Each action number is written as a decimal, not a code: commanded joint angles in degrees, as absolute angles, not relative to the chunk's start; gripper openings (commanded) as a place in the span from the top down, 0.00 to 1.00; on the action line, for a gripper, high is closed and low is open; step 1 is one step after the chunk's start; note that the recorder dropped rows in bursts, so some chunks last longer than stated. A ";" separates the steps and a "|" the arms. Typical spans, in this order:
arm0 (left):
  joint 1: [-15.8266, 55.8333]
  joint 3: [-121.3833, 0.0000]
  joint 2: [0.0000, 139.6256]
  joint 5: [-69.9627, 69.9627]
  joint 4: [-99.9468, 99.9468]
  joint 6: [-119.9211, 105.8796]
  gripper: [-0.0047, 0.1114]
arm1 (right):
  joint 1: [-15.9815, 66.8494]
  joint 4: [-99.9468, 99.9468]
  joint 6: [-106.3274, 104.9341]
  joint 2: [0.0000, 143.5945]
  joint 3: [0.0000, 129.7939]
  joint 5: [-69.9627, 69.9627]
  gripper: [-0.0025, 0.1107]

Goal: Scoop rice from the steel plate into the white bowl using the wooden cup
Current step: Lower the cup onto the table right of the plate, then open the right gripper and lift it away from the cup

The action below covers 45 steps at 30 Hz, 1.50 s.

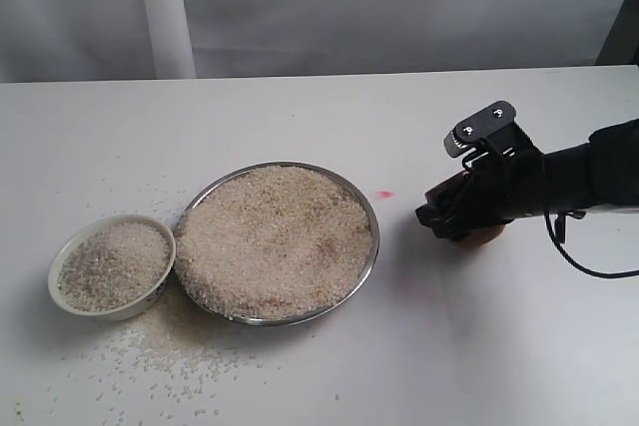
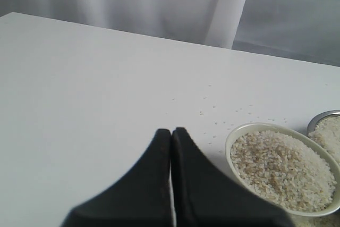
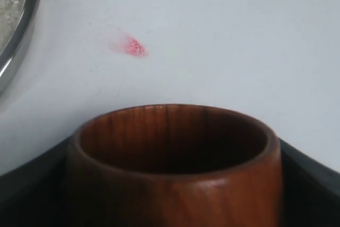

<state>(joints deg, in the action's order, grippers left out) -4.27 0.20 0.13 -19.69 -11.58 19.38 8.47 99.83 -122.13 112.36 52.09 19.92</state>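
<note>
White table [image 1: 300,117] is occupied near its right edge by the wooden cup [image 3: 175,195], clasped in the right gripper [image 1: 449,214]; the left gripper [image 2: 171,147] is closed, empty, near the white bowl [image 1: 58,266] beside the steel plate [image 1: 374,236] of rice [image 1: 270,236].

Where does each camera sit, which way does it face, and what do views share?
Exterior: raised off the arms, looking down across the table at the steel plate and white bowl; the right gripper around the wooden cup shows.
Left wrist: looks past the shut left gripper at the bowl and plate rim.
Right wrist: looks over the held cup toward a red smudge and the plate rim.
Shared: all three show the plate; exterior and right wrist, the smudge.
</note>
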 commanded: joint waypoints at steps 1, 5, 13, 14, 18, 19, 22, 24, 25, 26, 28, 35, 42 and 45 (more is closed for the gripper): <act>-4.01 0.00 0.00 -19.33 -11.26 19.45 0.96 | 8.59 99.95 -122.87 112.21 51.84 20.21 0.30; -4.01 0.00 0.00 -19.33 -11.26 19.45 0.96 | 8.59 99.95 -122.87 111.17 51.84 20.21 0.24; -4.01 0.00 0.00 -19.33 -11.26 19.45 0.96 | 8.59 99.95 -122.87 108.36 50.74 20.21 0.22; -4.01 0.00 0.00 -19.33 -11.26 19.45 0.96 | 8.59 99.95 -122.87 108.36 50.41 20.21 0.22; -4.01 0.00 0.00 -19.33 -11.26 19.45 0.96 | 8.59 99.95 -122.87 108.25 49.26 20.43 0.22; -4.01 0.00 0.00 -19.33 -11.26 19.45 0.96 | 8.59 99.95 -122.87 108.25 49.11 20.56 0.22; -4.01 0.00 0.00 -19.33 -11.26 19.45 0.96 | 8.59 99.95 -122.87 108.25 48.45 21.01 0.22; -4.01 0.00 0.00 -19.33 -11.26 19.45 0.96 | 8.59 99.95 -122.87 107.68 48.35 21.01 0.22; -4.01 0.00 0.00 -19.33 -11.26 19.45 0.96 | 8.59 99.95 -122.77 107.23 48.13 21.01 0.22; -4.01 0.00 0.00 -19.33 -11.26 19.45 0.96 | 8.59 99.95 -122.77 106.61 48.13 21.01 0.22; -4.01 0.00 0.00 -19.33 -11.26 19.45 0.96 | 8.59 99.95 -122.77 105.33 48.00 21.01 0.22; -4.01 0.00 0.00 -19.33 -11.26 19.45 0.96 | 8.59 99.95 -122.55 96.69 46.44 21.20 0.22; -4.01 0.00 0.00 -19.33 -11.26 19.45 0.96 | 8.59 99.95 -120.32 83.11 43.34 22.65 0.26; -4.01 0.00 0.00 -19.33 -11.26 19.45 0.96 | 8.59 99.95 -119.38 75.54 41.54 22.69 0.37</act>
